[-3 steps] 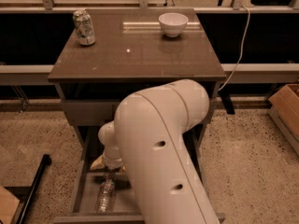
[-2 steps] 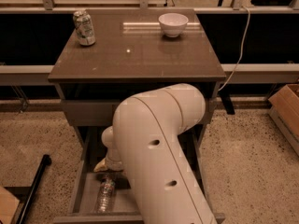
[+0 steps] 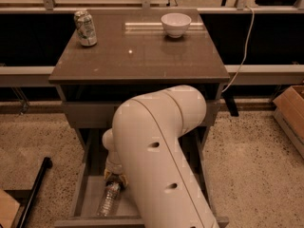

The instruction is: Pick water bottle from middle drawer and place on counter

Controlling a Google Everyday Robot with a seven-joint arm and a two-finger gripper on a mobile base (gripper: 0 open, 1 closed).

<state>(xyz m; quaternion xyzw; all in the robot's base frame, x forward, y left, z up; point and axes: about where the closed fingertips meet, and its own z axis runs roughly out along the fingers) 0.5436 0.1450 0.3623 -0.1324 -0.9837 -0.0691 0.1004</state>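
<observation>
The water bottle (image 3: pixel 109 200) lies on its side on the gray floor of the open middle drawer (image 3: pixel 88 199), cap end pointing toward the cabinet. My gripper (image 3: pixel 115 178) is down inside the drawer, right at the bottle's cap end; my big white arm (image 3: pixel 156 146) hides most of the drawer and much of the gripper. The counter (image 3: pixel 142 56) is the glossy brown-gray top of the cabinet, above and behind the drawer.
A green-white drink can (image 3: pixel 85 28) stands at the counter's back left and a white bowl (image 3: pixel 175 24) at the back right. A cardboard box (image 3: pixel 290 114) is on the floor at right, a black pole (image 3: pixel 33 194) at left, and a cable (image 3: pixel 242 56) hangs right of the cabinet.
My wrist and gripper have lowered further into the drawer toward the bottle's cap end. The bottle's cap end has shifted slightly to the right.
</observation>
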